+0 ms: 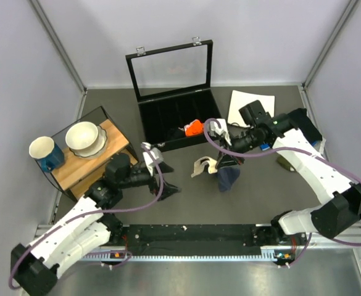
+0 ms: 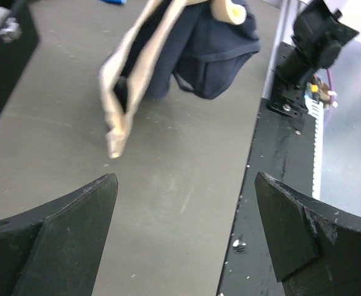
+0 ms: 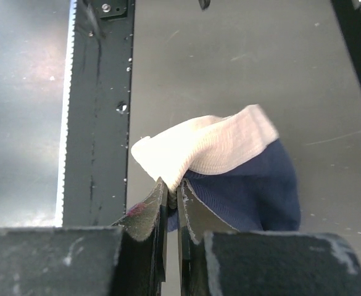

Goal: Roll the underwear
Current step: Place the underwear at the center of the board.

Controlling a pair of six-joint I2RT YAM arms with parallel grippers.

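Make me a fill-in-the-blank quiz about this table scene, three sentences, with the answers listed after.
1. The right tool pinches the underwear by its pale ____.
2. The left tool stands ____ and holds nothing.
3. The cloth piece in the black case is ____ in colour.

Missing words: waistband; open; orange.
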